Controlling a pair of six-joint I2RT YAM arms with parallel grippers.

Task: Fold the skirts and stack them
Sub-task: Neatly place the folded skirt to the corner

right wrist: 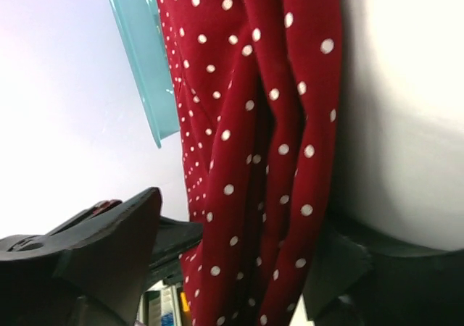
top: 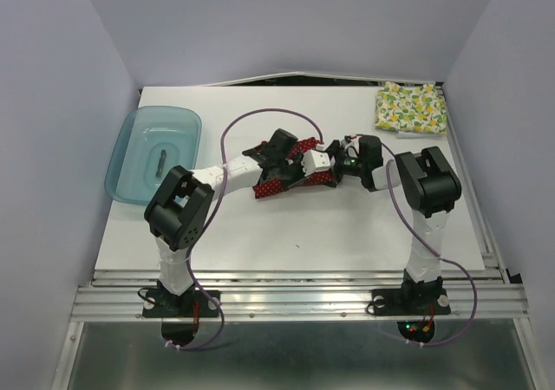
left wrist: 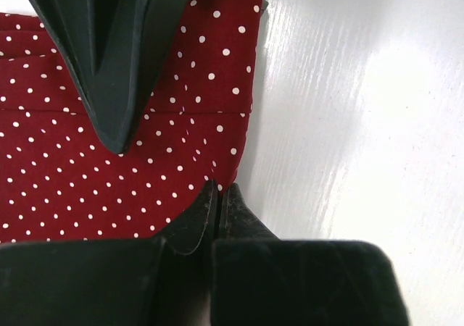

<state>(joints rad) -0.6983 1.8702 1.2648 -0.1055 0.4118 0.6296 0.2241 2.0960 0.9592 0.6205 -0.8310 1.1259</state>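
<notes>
The dark red polka-dot skirt [top: 276,185] lies partly folded mid-table, mostly hidden under both grippers. My left gripper [top: 303,173] has its jaws together at the skirt's right edge [left wrist: 87,188], and in the left wrist view [left wrist: 217,192] it seems to pinch the hem. My right gripper [top: 335,166] meets it from the right. In the right wrist view [right wrist: 243,217] its fingers stand apart on either side of bunched folds of the red skirt [right wrist: 254,123]. One right finger [left wrist: 109,65] rests over the cloth. The cream fruit-print skirt [top: 410,108] lies folded at the back right corner.
A translucent blue tray [top: 121,160] holding a small dark object sits at the left edge of the table, and its rim shows in the right wrist view [right wrist: 141,51]. Purple cables loop over both arms. White table [top: 347,234] lies in front of the skirt.
</notes>
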